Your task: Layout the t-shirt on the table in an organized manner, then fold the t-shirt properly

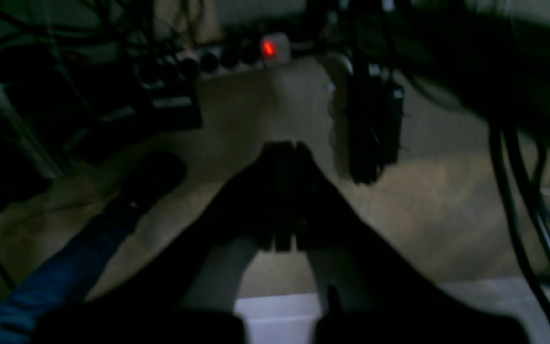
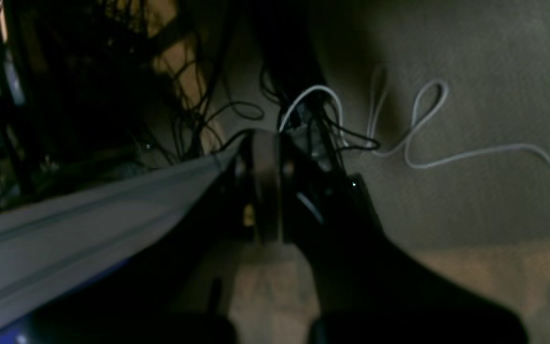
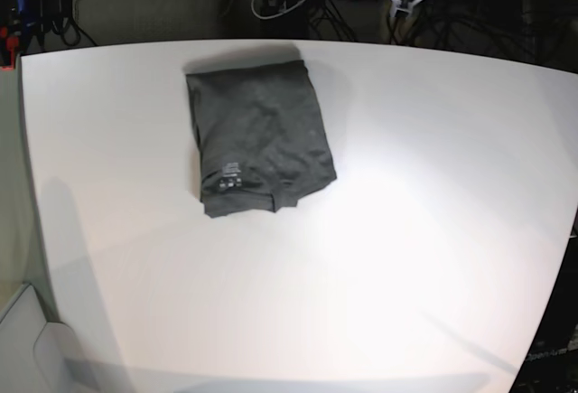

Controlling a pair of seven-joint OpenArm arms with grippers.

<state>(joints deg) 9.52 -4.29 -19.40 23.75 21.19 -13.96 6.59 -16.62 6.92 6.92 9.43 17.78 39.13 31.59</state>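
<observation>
Folding looks complete: dark charcoal-grey cotton t-shirt (image 3: 259, 135) lies compact on smooth white table (image 3: 406, 230); left gripper (image 1: 284, 148) and right gripper (image 2: 265, 143) closed, empty; avoid disturbing cloth.

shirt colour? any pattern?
Plain dark charcoal grey t-shirt, no pattern; base view shows it best.

folded t-shirt (image 3: 260, 138) near back edge just left of centre, table (image 3: 406, 230) open elsewhere

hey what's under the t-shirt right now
The folded t-shirt lies flat on the white table. Only bare tabletop shows around it; anything beneath its layers is covered.
</observation>
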